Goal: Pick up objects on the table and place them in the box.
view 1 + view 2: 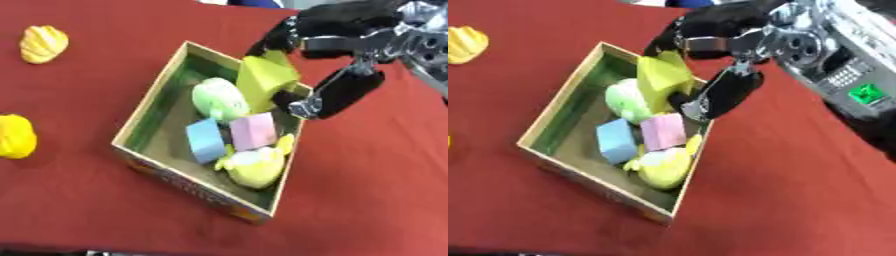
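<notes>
An open cardboard box (147, 105) sits askew on the red table. Inside lie a pale green round toy (219, 97), a blue block (206, 141), a pink block (254, 131) and a yellow-green soft toy (254, 165). My right hand (346, 37) comes in from the upper right and hangs over the box's far right corner. Its fingers and thumb (346, 92) are curled round an olive-yellow block (262, 77), which is tilted and dips into the box beside the green toy. My left hand shows in neither view.
Two yellow objects lie on the table left of the box: a ridged one (44, 44) at the far left and a rounder one (16, 136) at the left edge. Red cloth stretches bare to the right of the box.
</notes>
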`<control>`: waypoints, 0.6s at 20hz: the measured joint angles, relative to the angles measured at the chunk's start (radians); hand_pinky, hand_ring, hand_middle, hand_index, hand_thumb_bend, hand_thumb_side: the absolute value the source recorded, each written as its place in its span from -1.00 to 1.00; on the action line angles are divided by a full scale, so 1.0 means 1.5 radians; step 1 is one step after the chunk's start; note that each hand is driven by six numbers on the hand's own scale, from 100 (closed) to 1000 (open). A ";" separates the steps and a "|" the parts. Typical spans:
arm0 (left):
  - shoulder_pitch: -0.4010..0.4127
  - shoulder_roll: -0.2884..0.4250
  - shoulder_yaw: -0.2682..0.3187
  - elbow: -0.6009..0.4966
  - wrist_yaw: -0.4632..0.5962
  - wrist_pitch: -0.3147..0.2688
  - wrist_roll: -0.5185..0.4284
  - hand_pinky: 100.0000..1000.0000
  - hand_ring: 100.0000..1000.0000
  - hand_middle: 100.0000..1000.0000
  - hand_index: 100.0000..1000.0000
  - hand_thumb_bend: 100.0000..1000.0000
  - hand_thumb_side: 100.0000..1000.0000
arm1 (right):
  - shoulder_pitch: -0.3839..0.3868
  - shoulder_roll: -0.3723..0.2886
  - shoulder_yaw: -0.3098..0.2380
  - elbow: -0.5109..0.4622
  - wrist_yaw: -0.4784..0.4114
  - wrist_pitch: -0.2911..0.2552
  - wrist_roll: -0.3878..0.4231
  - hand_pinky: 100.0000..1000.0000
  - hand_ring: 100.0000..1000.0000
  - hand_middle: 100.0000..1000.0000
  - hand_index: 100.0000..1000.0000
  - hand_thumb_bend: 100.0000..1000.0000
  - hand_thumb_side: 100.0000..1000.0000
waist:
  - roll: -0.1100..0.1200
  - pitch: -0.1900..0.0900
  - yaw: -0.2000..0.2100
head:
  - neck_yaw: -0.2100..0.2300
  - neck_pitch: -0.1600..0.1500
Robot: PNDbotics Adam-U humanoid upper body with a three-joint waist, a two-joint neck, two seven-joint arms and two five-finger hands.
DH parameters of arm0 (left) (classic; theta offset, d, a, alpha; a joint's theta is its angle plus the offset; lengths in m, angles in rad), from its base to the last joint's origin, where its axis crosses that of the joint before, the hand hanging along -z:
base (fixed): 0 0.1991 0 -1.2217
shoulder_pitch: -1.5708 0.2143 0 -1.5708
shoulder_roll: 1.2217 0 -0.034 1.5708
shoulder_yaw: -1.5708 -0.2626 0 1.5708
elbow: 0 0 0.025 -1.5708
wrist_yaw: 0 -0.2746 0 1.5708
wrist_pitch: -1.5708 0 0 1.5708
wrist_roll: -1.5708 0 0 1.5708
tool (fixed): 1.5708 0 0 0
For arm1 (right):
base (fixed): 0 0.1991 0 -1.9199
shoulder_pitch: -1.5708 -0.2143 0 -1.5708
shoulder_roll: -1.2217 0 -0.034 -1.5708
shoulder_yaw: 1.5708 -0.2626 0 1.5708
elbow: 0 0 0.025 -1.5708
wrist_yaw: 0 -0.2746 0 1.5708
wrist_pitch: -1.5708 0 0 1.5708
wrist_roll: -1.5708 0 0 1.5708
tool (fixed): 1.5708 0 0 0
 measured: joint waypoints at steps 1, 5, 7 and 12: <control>0.000 -0.002 0.000 0.000 0.000 0.000 -0.001 0.55 0.20 0.28 0.66 -1.00 0.08 | 0.000 0.004 0.005 0.000 0.010 0.001 0.004 0.54 0.53 0.24 0.50 -1.00 -0.58 | 0.000 0.000 0.000 | 0.000 0.000; -0.001 -0.002 0.000 0.000 0.001 0.000 -0.001 0.55 0.20 0.28 0.66 -1.00 0.08 | -0.001 0.020 0.022 0.001 0.042 0.001 0.010 0.55 0.60 0.33 0.58 -1.00 -0.59 | 0.003 0.005 0.000 | -0.002 0.000; -0.001 -0.002 0.000 0.000 0.001 0.000 -0.001 0.55 0.20 0.28 0.66 -1.00 0.08 | 0.000 0.023 0.025 0.001 0.052 -0.001 0.009 0.58 0.71 0.49 0.75 -1.00 -0.59 | 0.004 0.005 0.000 | -0.002 0.001; -0.001 -0.002 0.000 0.000 0.001 0.000 -0.001 0.55 0.20 0.28 0.66 -1.00 0.09 | 0.006 0.026 0.029 0.001 0.054 -0.027 0.023 0.95 1.00 0.80 0.97 -0.62 -0.47 | 0.005 0.007 0.000 | -0.002 0.004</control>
